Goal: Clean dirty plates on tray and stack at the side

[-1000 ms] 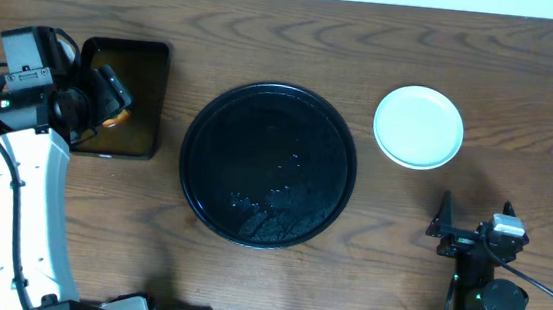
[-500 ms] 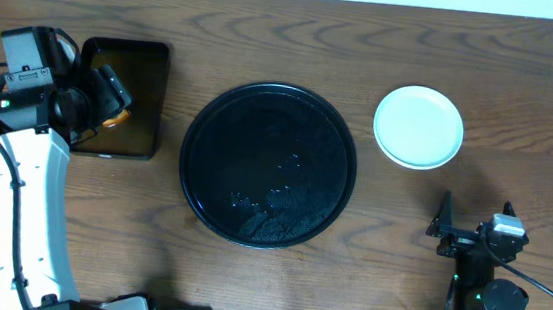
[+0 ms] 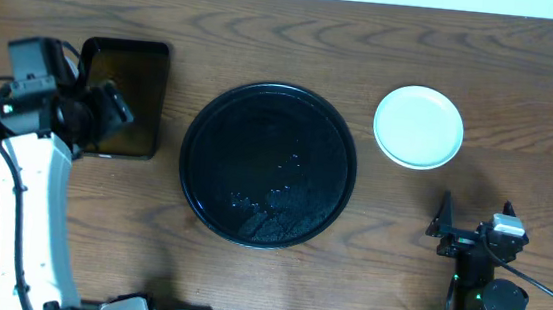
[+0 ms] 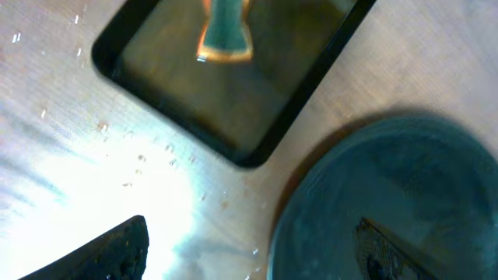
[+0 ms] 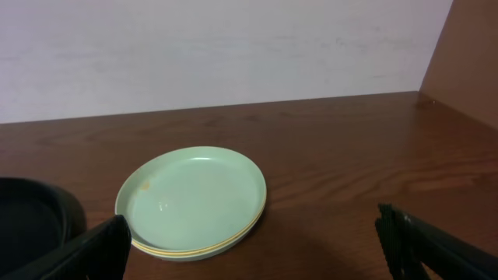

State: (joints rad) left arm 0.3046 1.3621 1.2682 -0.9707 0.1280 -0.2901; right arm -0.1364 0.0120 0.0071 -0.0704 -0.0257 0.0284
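The plates (image 3: 418, 126) sit in one stack on the table, right of the tray. In the right wrist view the stack (image 5: 193, 198) has a mint plate on top, a yellow rim below it, and a tiny orange speck near the left rim. The large round black tray (image 3: 268, 164) holds only water drops. Its rim also shows in the left wrist view (image 4: 311, 194) and the right wrist view (image 5: 47, 204). My left gripper (image 3: 110, 105) (image 4: 249, 260) is open and empty, over the rectangular tray. My right gripper (image 3: 473, 227) (image 5: 253, 253) is open and empty, near the stack.
A smaller rectangular black tray (image 3: 133, 132) with a brownish inside stands at the left. A teal and orange sponge-like thing (image 4: 224, 35) lies in it. Water drops glint on the table (image 4: 140, 159) beside it. A wall rises behind the table's far edge.
My left arm has shifted a little, its gripper still over the rectangular tray. The orange thing seen by its fingers earlier no longer shows overhead. The right arm has not moved.
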